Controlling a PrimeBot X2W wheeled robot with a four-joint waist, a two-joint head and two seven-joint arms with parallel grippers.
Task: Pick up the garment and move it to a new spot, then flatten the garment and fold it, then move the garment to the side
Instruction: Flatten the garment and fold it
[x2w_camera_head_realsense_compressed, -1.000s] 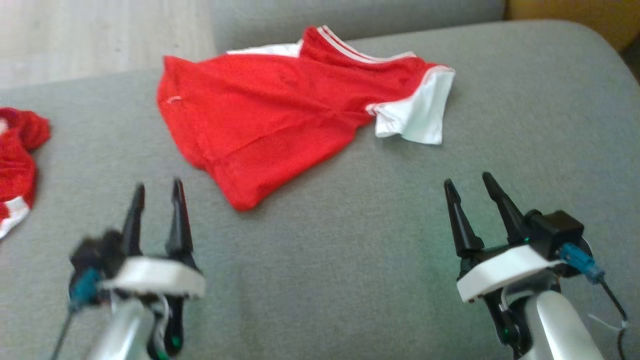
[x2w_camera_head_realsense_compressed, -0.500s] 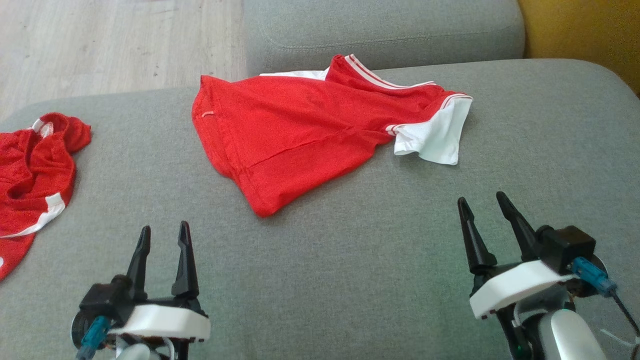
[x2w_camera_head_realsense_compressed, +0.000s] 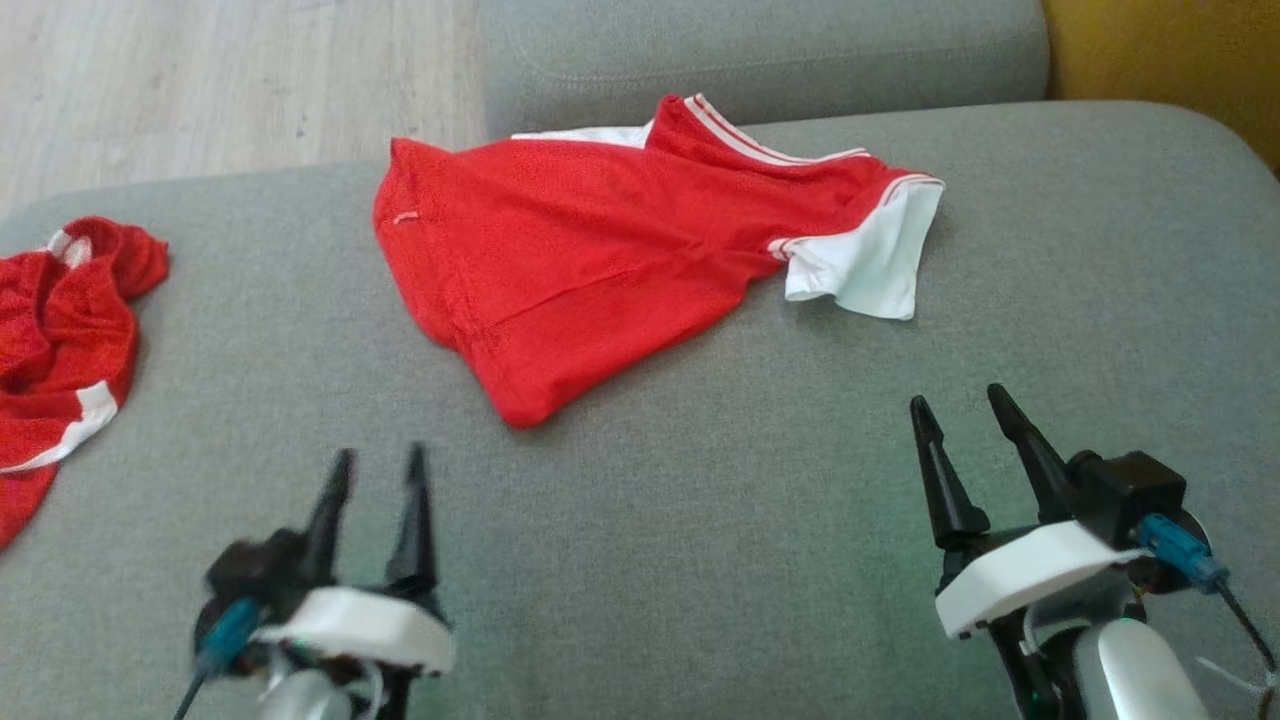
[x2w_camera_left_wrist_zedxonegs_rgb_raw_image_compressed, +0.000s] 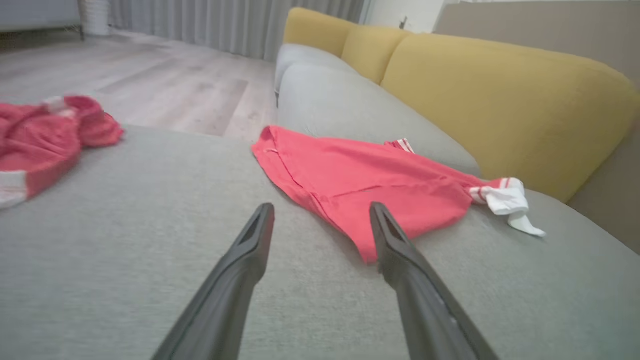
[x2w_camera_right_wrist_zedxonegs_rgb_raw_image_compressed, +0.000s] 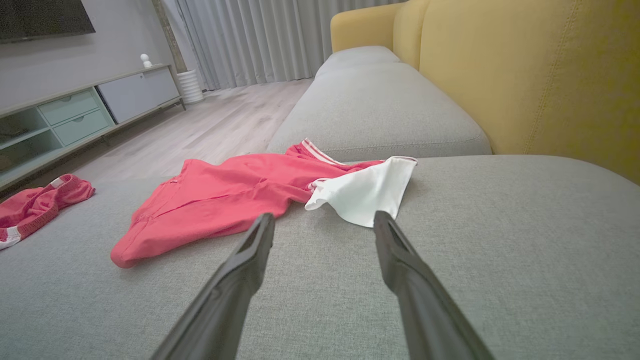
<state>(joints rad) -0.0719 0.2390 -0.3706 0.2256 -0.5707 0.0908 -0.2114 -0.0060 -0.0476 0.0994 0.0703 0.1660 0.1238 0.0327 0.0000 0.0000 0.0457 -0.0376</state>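
A red garment (x2w_camera_head_realsense_compressed: 590, 260) with white sleeves lies spread, partly creased, on the grey sofa seat (x2w_camera_head_realsense_compressed: 700, 520); it also appears in the left wrist view (x2w_camera_left_wrist_zedxonegs_rgb_raw_image_compressed: 360, 185) and the right wrist view (x2w_camera_right_wrist_zedxonegs_rgb_raw_image_compressed: 225, 195). My left gripper (x2w_camera_head_realsense_compressed: 378, 470) hovers open at the lower left, short of the garment's near corner, nothing between its fingers. My right gripper (x2w_camera_head_realsense_compressed: 962, 412) stands open at the lower right, below the white sleeve (x2w_camera_head_realsense_compressed: 870, 265), also empty. In the right wrist view that sleeve (x2w_camera_right_wrist_zedxonegs_rgb_raw_image_compressed: 365, 192) lies just beyond the fingertips.
A second red garment (x2w_camera_head_realsense_compressed: 55, 340) lies crumpled at the seat's left edge. Another grey cushion (x2w_camera_head_realsense_compressed: 760, 55) sits behind, with yellow backrests (x2w_camera_right_wrist_zedxonegs_rgb_raw_image_compressed: 525, 75) to the right. Wooden floor (x2w_camera_head_realsense_compressed: 220, 80) lies beyond the sofa; a TV cabinet (x2w_camera_right_wrist_zedxonegs_rgb_raw_image_compressed: 75, 115) stands across the room.
The head camera has shifted, so the whole scene sits differently. My left gripper has moved right and slightly forward toward the garment's corner. The right gripper keeps its place.
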